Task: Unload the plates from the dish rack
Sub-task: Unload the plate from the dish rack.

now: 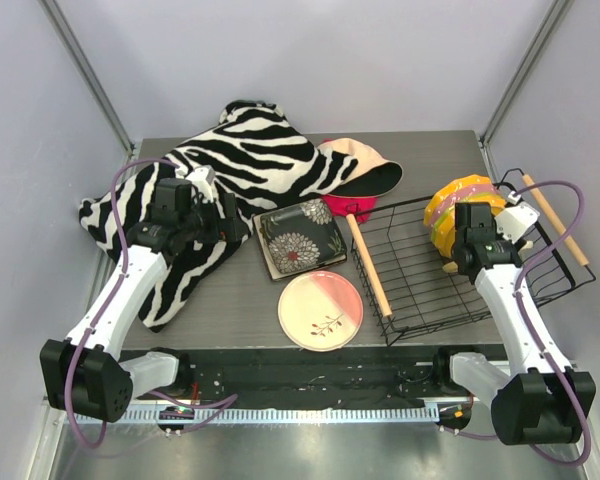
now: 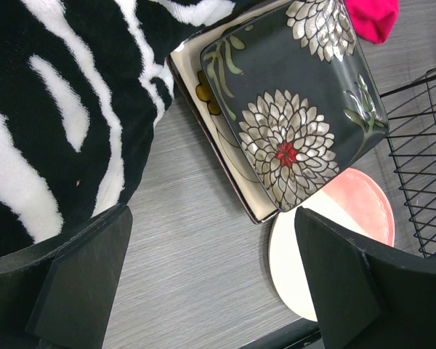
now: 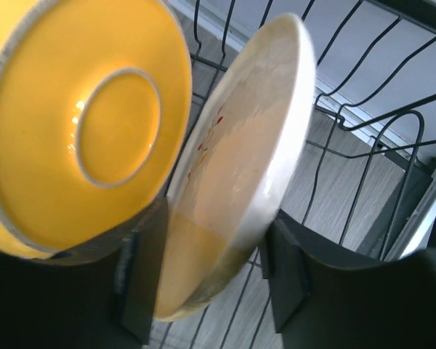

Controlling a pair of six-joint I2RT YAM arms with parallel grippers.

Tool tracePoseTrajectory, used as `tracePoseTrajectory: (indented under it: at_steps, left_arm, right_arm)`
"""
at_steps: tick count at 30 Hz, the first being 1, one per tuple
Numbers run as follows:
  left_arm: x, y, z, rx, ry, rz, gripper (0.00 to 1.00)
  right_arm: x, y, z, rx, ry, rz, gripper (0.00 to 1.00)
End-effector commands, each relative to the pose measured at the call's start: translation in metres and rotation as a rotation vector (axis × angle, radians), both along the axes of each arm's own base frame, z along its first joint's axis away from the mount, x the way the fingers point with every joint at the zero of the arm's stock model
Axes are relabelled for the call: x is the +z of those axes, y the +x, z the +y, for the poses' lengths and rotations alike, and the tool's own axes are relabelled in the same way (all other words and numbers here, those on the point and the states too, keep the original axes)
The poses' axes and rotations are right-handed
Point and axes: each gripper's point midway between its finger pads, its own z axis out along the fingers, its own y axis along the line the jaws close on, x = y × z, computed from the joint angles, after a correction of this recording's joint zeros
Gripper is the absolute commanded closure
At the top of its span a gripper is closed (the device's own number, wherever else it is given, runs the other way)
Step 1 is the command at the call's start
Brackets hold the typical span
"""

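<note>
The black wire dish rack (image 1: 420,290) stands at the right of the table. Orange and yellow plates (image 1: 460,200) stand on edge at its far end. My right gripper (image 1: 458,232) is among them. In the right wrist view its fingers (image 3: 291,269) close on the rim of a cream-yellow plate (image 3: 232,182), with an orange plate (image 3: 80,123) beside it. A dark square flower plate (image 1: 300,238) lies on a cream square plate (image 2: 196,87). A round pink-cream plate (image 1: 320,310) lies in front. My left gripper (image 1: 225,225) is open and empty above the table (image 2: 218,291).
A zebra-striped cloth (image 1: 230,160) covers the table's back left, under my left arm. A peach floppy hat (image 1: 365,165) and a magenta object (image 1: 350,208) lie behind the rack. The rack's wooden handles (image 1: 368,265) (image 1: 555,220) run along its left and right sides.
</note>
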Motion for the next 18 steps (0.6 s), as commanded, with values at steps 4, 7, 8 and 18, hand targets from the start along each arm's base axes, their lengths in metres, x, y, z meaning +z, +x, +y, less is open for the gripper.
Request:
tracePoseTrajectory:
  at_steps: [4, 7, 8, 18]
  left_arm:
    - [0.009, 0.0, -0.001, -0.009, -0.016, -0.036, 0.0]
    - [0.01, 0.0, -0.001, -0.009, -0.017, -0.039, 0.0]
    - [0.009, 0.0, -0.001, -0.008, -0.018, -0.036, 0.0]
    - [0.011, 0.0, -0.001, -0.009, -0.022, -0.045, 0.0]
  right_arm:
    - [0.024, 0.015, -0.012, -0.072, -0.058, -0.163, 0.53]
    - [0.022, 0.017, -0.013, -0.076, -0.064, -0.179, 0.59]
    - [0.021, 0.018, -0.013, -0.08, -0.065, -0.186, 0.61]
    - [0.02, 0.026, -0.009, -0.063, -0.038, -0.221, 0.99]
